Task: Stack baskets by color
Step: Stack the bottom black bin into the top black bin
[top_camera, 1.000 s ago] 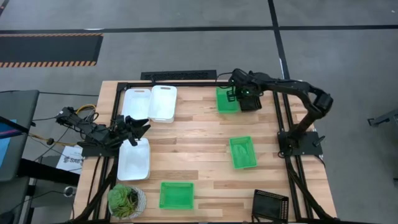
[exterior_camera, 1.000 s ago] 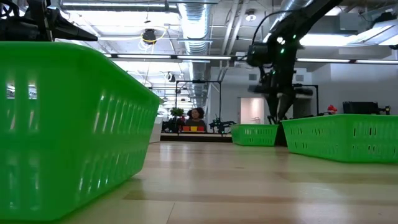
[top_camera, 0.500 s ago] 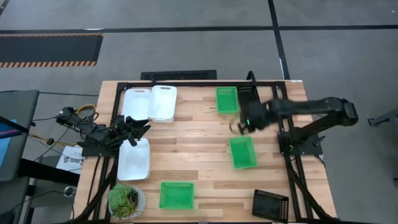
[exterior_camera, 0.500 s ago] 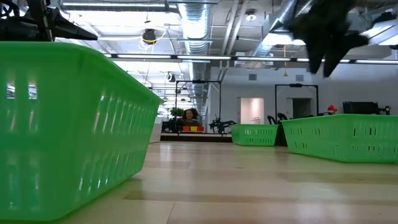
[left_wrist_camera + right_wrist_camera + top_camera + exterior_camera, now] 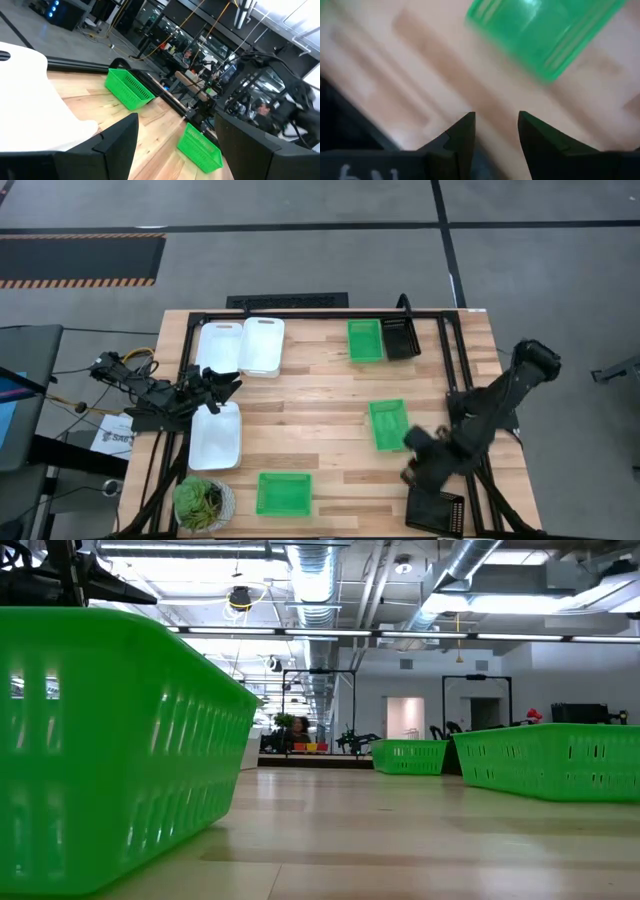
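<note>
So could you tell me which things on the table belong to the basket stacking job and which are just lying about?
Part of the job:
- white baskets, three
- green baskets, three
- black basket at the far edge
- black basket at the near right corner
- right gripper, empty, near it

Just lying about:
- potted plant
- papers beside the table

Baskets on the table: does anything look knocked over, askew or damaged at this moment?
Nothing is tipped or damaged. The near black basket sits slightly askew at the table's front right corner, within the edge. No baskets are nested yet. The right gripper is just above it, empty.
</note>
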